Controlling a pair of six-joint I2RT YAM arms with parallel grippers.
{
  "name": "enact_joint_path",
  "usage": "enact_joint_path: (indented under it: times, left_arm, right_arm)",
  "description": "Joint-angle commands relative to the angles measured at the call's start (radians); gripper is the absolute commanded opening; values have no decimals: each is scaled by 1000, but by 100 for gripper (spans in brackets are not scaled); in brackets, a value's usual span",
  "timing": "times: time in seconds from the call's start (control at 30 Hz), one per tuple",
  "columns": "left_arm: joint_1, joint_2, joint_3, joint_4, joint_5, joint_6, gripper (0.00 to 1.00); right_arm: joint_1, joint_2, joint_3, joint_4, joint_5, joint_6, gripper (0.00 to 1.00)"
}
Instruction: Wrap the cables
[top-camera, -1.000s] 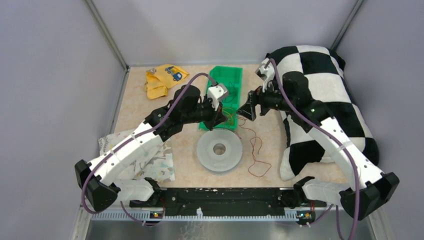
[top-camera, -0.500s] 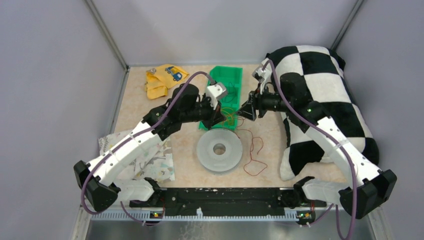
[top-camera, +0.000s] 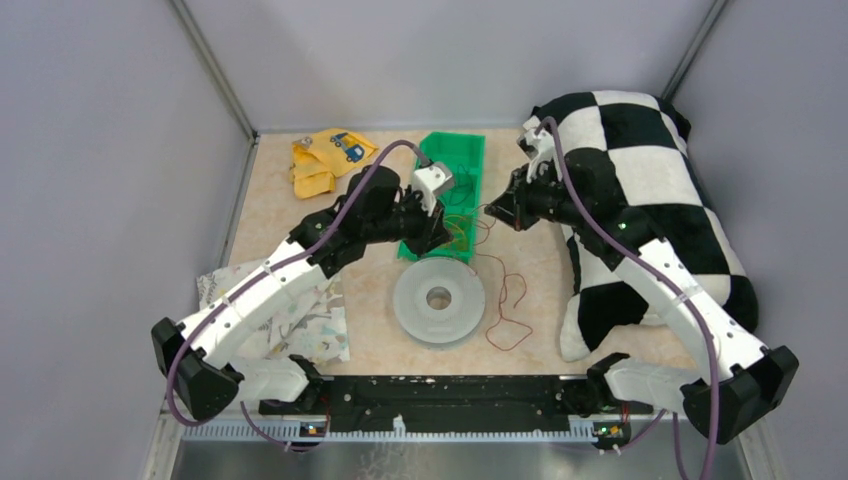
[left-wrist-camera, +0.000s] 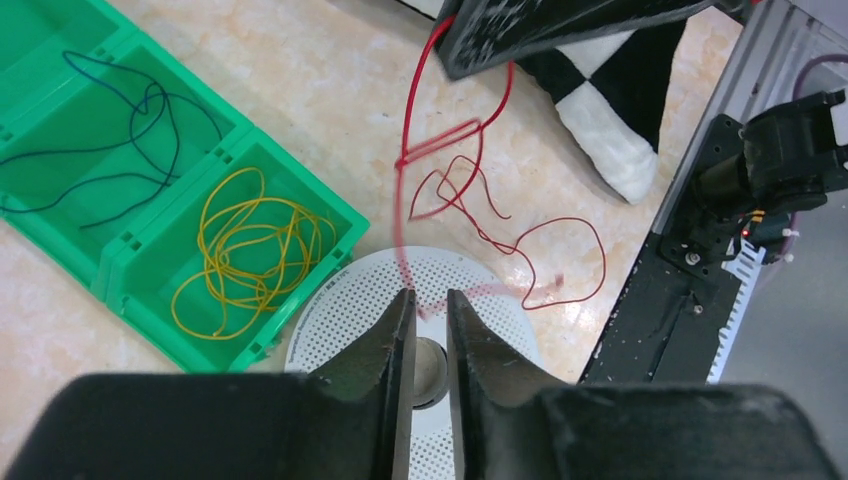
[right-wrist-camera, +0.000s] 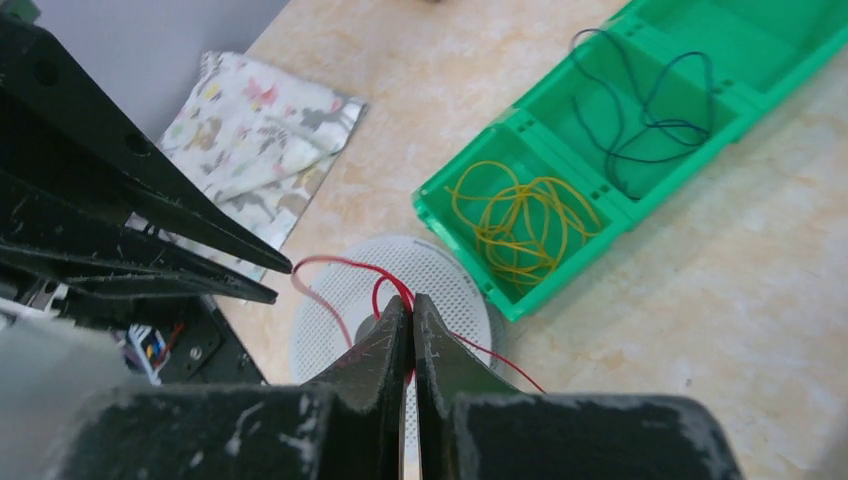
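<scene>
The left gripper (left-wrist-camera: 429, 295), jaws slightly parted, hangs over the perforated spool (left-wrist-camera: 340, 320); the red wire (left-wrist-camera: 440, 140) climbs from its tips, perhaps touching them, to the right gripper (left-wrist-camera: 470, 50).

red wire (left-wrist-camera: 440, 140) blurs near left gripper (left-wrist-camera: 428, 300) tips; spool (left-wrist-camera: 340, 315) partly hidden behind them.

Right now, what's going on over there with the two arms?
The right hand is shut on the thin red-brown wire, holding part of it up off the table near the grey spool. The left hand is poised by the spool with its jaws slightly apart. The wire runs to its tips, but whether it is pinched there is unclear. The rest of the wire lies in loose loops beside the spool, with nothing visibly wound on.
</scene>
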Motion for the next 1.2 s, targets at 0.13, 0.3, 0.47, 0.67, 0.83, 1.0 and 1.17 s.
enact_joint_path:
  times: [0.13, 0.3, 0.47, 0.67, 0.83, 1.0, 1.17]
  left_arm:
    - [36, -67, -50, 107, -135, -69, 88]
    - [41, -79, -38, 107, -247, -123, 99]
    - [147, -50, -32, 124, -162, -357, 99]
    - [407, -75, -155, 356, 280, -713, 98]
    - [410, -40, -205, 431, 376, -720, 99]
    - [401, 17, -244, 561, 454, -824, 99]
    - [362, 91, -226, 576, 437, -802, 90]
  right_arm:
    - [-5, -97, 78, 4, 296, 189, 0]
    - [-4, -110, 79, 10, 275, 333, 0]
    - [-6, -127, 40, 52, 266, 383, 0]
    - [-5, -121, 32, 43, 268, 382, 0]
    - [-5, -116, 31, 52, 250, 394, 0]
    - [-5, -114, 34, 50, 244, 394, 0]
    - [-4, -113, 32, 59, 231, 403, 0]
